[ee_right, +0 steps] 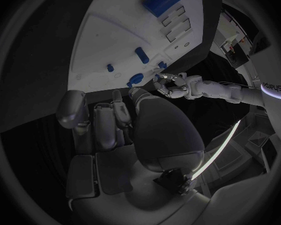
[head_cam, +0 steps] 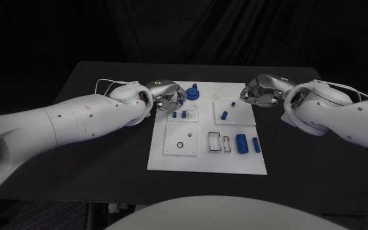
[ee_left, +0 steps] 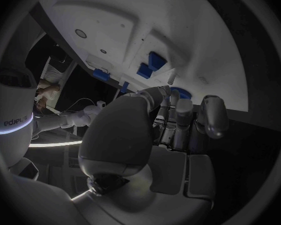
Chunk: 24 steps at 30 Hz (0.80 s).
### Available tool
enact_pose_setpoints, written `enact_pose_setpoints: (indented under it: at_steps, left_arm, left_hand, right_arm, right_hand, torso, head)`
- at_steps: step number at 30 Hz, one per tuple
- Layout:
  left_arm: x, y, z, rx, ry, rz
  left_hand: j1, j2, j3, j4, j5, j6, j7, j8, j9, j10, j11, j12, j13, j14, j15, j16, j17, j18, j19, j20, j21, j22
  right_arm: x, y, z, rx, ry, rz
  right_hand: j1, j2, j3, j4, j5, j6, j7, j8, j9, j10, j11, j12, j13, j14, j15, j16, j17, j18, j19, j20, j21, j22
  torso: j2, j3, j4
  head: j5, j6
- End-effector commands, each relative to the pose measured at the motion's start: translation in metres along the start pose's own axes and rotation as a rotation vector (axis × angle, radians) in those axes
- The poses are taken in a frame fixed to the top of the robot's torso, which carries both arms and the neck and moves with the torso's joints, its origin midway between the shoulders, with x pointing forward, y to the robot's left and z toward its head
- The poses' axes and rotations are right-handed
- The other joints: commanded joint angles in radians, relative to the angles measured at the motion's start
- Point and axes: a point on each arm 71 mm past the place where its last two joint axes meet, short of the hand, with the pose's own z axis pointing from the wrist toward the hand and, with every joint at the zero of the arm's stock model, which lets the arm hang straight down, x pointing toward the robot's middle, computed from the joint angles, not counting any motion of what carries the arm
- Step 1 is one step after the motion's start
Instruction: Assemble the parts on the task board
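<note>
left hand [head_cam: 167,96] fingers hide a blue part [head_cam: 192,92]; grip unclear. right hand [head_cam: 260,95] curled at task board [head_cam: 207,161] edge, part open, empty.

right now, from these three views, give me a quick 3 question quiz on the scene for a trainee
1. True or false: the left hand is at the far left corner of the task board, beside the round blue part with a peg.
2. Multiple choice: where is the right hand?
A. over the board's near edge
B. at the board's far right corner
C. off the table
3. Fill in: the two long blue parts lie on the board's near ____ side, as the robot sees it.

Key: 1 true; 2 B; 3 right
</note>
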Motion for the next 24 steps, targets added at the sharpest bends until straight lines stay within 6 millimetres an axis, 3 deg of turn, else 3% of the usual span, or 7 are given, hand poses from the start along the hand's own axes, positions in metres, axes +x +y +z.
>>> enact_pose_setpoints:
  at_steps: [1, 12, 24]
  left_arm:
    - [0.0024, -0.0011, 0.0012, -0.003, 0.013, -0.005]
    - [0.0054, 0.0002, 0.0026, -0.022, 0.023, -0.007]
    - [0.0106, 0.0036, 0.005, -0.043, 0.057, -0.011]
  left_hand:
    - [-0.008, 0.001, 0.0, 0.007, -0.004, 0.017, 0.012, 0.003, 0.001, 0.007, 0.0, -0.005, -0.002, -0.01, 0.001, -0.008, -0.003, 0.001, -0.009, -0.001, -0.004, 0.149]
    - [-0.006, 0.001, 0.002, 0.005, -0.001, 0.018, 0.012, 0.003, -0.001, 0.01, 0.0, -0.006, -0.005, -0.01, 0.001, -0.008, -0.003, 0.001, -0.01, -0.001, -0.006, 0.149]
    - [-0.004, 0.0, 0.003, 0.003, 0.003, 0.018, 0.012, 0.002, -0.002, 0.013, 0.0, -0.007, -0.007, -0.012, 0.001, -0.009, -0.005, 0.002, -0.011, -0.001, -0.007, 0.149]
  right_arm:
    - [0.0015, -0.0007, -0.0009, 0.009, 0.008, -0.005]
    - [0.0014, -0.0008, -0.0009, 0.008, 0.007, -0.005]
    - [0.0013, -0.0009, -0.0011, 0.009, 0.005, -0.005]
  right_hand:
    - [0.007, -0.002, 0.007, 0.001, 0.002, 0.009, 0.0, 0.005, -0.001, -0.006, 0.0, -0.006, 0.006, -0.008, -0.001, -0.007, 0.027, 0.011, -0.007, 0.003, -0.005, 0.135]
    - [0.007, -0.002, 0.007, 0.001, 0.002, 0.009, 0.0, 0.005, -0.001, -0.006, 0.0, -0.006, 0.006, -0.008, -0.001, -0.007, 0.027, 0.011, -0.007, 0.003, -0.005, 0.135]
    - [0.007, -0.003, 0.009, 0.001, 0.002, 0.006, 0.0, 0.003, -0.002, -0.006, -0.001, -0.006, 0.007, -0.009, -0.001, -0.007, 0.026, 0.011, -0.006, 0.003, -0.004, 0.135]
  torso:
    - [-0.001, 0.0007, -0.0024]
    - [0.0, 0.004, -0.0037]
    - [-0.002, 0.0029, -0.0052]
  head:
    - [0.003, 0.0]
    - [0.002, 0.0]
    - [-0.001, 0.0]
